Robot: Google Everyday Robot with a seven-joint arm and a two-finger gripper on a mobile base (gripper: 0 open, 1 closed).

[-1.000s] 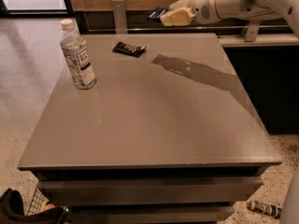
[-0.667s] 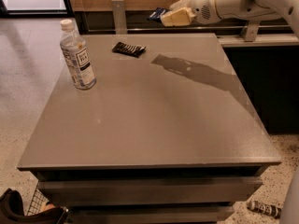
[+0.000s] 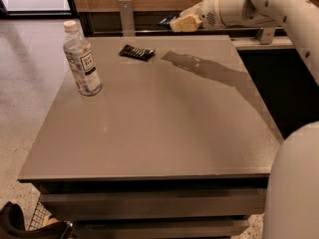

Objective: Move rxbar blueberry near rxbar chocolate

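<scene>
The gripper hangs above the table's far edge, fingers closed on one rxbar blueberry — only a dark-blue end shows. One rxbar chocolate lies flat near the far edge; one water bottle stands by the left edge.

Soft indoor light — dark arm shadow on table below jaws over its far edge

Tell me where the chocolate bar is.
Camera view: the chocolate bar lies near the table's far edge, right of the bottle; the gripper hangs farther right, jaws shut on the blue bar.
</scene>
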